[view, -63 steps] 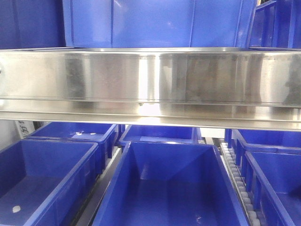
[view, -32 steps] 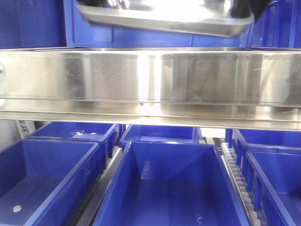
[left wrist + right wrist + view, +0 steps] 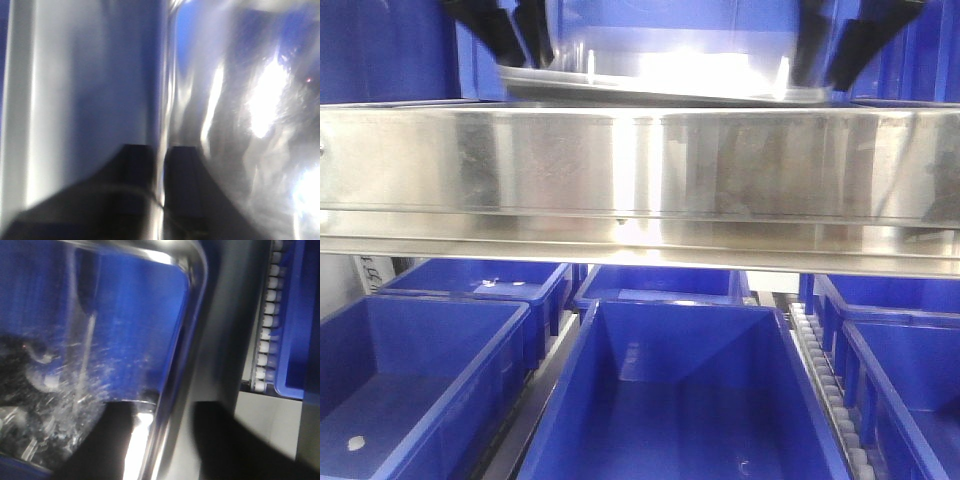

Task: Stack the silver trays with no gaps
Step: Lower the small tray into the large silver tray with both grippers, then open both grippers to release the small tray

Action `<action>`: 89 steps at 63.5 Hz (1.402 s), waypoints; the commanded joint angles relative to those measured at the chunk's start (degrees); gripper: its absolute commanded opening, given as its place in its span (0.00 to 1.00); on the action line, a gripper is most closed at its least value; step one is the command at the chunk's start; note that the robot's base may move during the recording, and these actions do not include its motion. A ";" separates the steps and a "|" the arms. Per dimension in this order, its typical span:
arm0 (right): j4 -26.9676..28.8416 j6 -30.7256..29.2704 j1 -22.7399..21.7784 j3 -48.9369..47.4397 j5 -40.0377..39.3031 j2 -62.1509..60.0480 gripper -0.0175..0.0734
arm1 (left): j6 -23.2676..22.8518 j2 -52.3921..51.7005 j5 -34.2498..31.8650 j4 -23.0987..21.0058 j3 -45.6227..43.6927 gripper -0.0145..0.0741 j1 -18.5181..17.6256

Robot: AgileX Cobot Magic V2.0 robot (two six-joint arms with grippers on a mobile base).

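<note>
Silver tray (image 3: 660, 85) hangs tilted at 12 o'clock above the shelf band (image 3: 640, 165), left end effector (image 3: 161, 170) and right end effector (image 3: 165, 415) each pinching a rim.

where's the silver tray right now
In the front view the silver tray sits at top centre, just above the steel shelf band, held between the left gripper and right gripper.
</note>
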 commanded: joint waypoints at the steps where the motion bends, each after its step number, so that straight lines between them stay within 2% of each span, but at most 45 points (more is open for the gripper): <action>1: -0.47 -0.90 -0.07 -2.67 -2.29 -2.95 0.90 | 1.01 -3.29 -3.26 -1.24 -2.02 0.64 0.07; 4: -1.17 -0.90 -0.07 -2.87 -2.29 -3.05 0.89 | 1.01 -3.29 -2.98 -1.13 -2.02 0.75 0.22; 8: -1.67 -0.90 -0.07 -3.51 -1.61 -3.18 0.88 | 1.01 -3.52 -2.40 -1.13 -2.02 0.83 0.27; 15: -1.97 -0.90 -0.07 -5.07 -0.04 -3.82 0.87 | 1.01 -4.93 -0.95 -1.36 -3.01 0.79 0.27; 21: -1.97 -1.20 0.06 -5.49 0.20 -5.93 0.80 | 1.01 -7.30 0.17 -1.48 -3.75 0.76 -0.03; 27: -1.97 -2.12 0.12 -5.49 1.62 -9.15 0.63 | 1.01 -11.27 -0.03 -0.64 -3.75 0.69 -0.95; 30: -1.97 -2.12 0.12 -5.49 2.49 -10.83 0.51 | 1.01 -13.69 -0.03 0.59 -3.75 0.64 -1.37; 38: -1.97 -2.12 0.12 -4.21 2.40 -17.20 0.24 | 1.01 -19.87 -0.59 2.05 -3.27 0.43 -2.96; 44: -1.97 -4.31 0.12 -1.71 0.75 -22.69 0.25 | 1.01 -24.63 -0.59 3.99 -1.66 0.25 -4.39; 49: -1.97 -7.29 0.12 3.00 -1.78 -29.38 0.25 | 1.01 -29.35 -1.11 7.44 2.91 0.10 -5.99; 56: -1.97 -10.29 0.12 10.57 -5.65 -37.60 0.25 | 1.01 -35.92 -5.06 8.42 11.38 0.12 -7.03; 71: -1.97 -16.93 0.12 33.94 -20.01 -57.34 0.25 | 1.01 -55.20 -20.53 7.95 38.00 0.12 -7.03; 78: -1.97 -18.08 0.12 44.17 -24.82 -65.72 0.25 | 1.01 -64.91 -28.12 7.82 50.80 0.12 -7.03; 89: -2.08 -20.52 0.12 58.44 -33.79 -77.72 0.25 | 1.01 -79.59 -36.00 7.74 67.67 0.12 -7.03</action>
